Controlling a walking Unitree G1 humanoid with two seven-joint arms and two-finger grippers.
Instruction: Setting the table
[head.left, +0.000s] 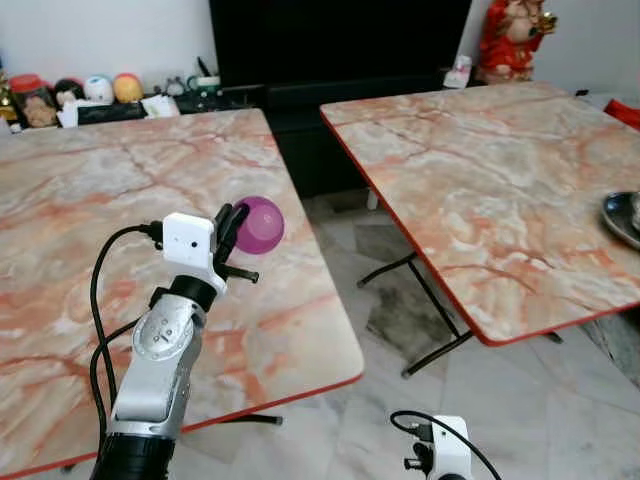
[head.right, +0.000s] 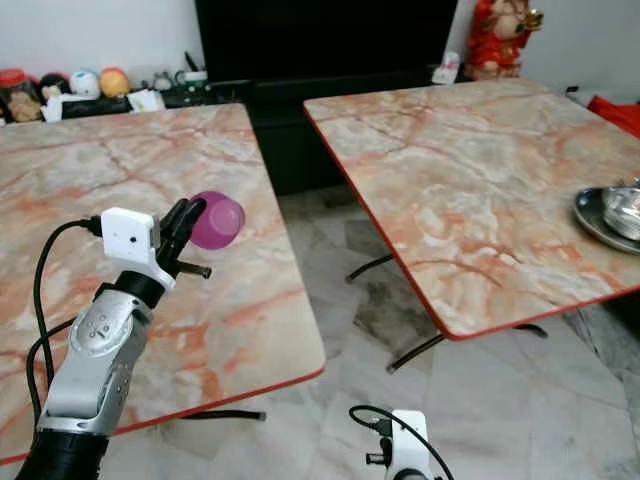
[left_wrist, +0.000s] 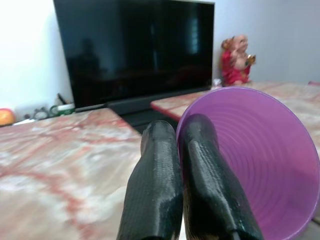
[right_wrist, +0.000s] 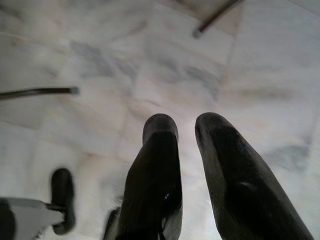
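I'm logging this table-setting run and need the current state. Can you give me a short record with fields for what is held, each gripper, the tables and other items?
held item: purple plastic cup, tilted on its side, above the left table
left gripper: fingers pinch the cup's rim, one inside and one outside
right gripper: hangs low over the pale tiled floor, fingers slightly apart, holding nothing
left table: pink marble-pattern top
right table: matching top, metal dish at its right edge
background: black television, red figurine
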